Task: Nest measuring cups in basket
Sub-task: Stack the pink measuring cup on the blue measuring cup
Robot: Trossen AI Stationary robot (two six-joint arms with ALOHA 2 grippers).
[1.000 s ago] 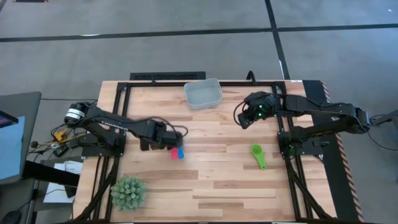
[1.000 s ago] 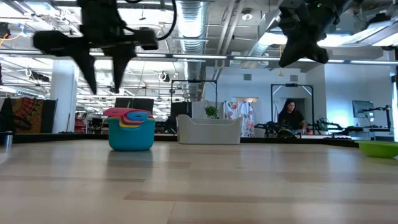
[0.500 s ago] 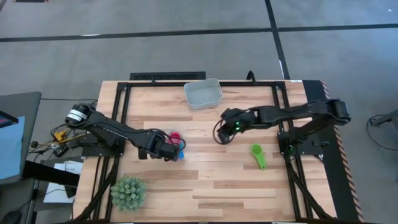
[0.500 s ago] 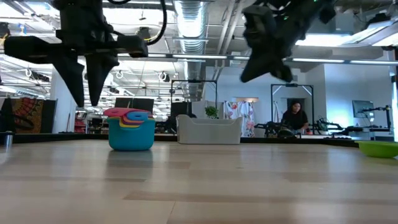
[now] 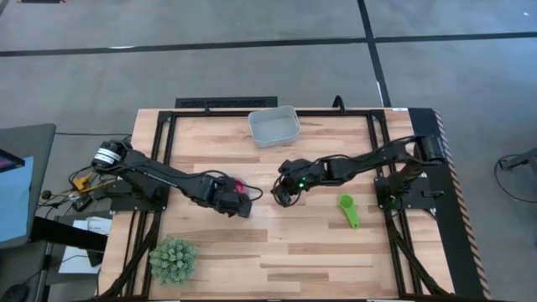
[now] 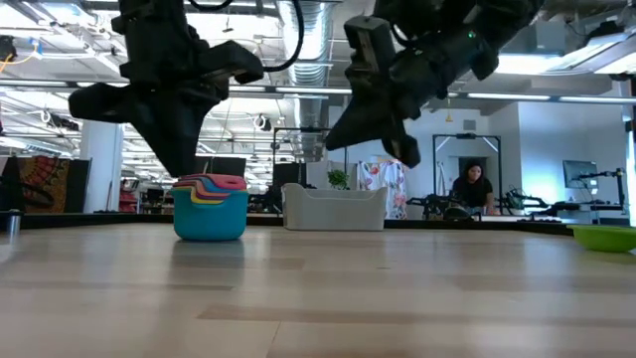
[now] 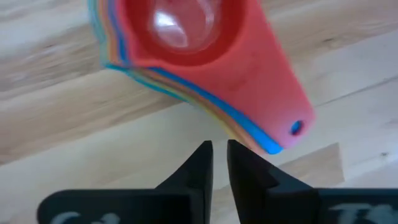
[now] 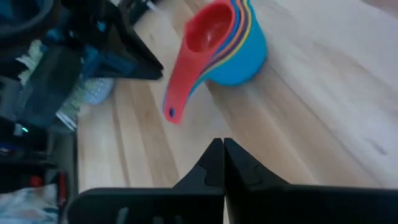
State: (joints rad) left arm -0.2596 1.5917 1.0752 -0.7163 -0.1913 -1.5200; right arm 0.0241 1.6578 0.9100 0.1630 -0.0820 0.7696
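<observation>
A stack of nested measuring cups (image 7: 199, 56), red on top and blue outermost, stands on the table left of centre (image 6: 210, 207), handles fanned out to one side. My left gripper (image 7: 219, 160) hangs just over the handle ends (image 5: 242, 202), its fingers down to a narrow slit with nothing between them. My right gripper (image 8: 222, 152) is shut and empty, in the air a little right of the stack (image 5: 284, 196). A single green cup (image 5: 347, 209) lies on the table at the right. The pale basket (image 5: 273, 126) stands at the far edge. My left gripper comes down at the stacked handles (image 7: 249, 124) from above. Its fingertips (image 7: 205, 149) end right at the handles' edge, and I cannot tell whether they touch.
A spiky green ball-shaped plant (image 5: 174, 258) sits at the near left corner. Bare wood lies between the stack and the green cup. A person (image 6: 465, 185) is in the room far behind the table.
My left gripper has moved toward the table's right and near edges and down onto the stack, its part-open fingers closing to a slit. My right gripper, now shut, has swung from the far right toward the table's middle, close to the stack. The stack has stayed put.
</observation>
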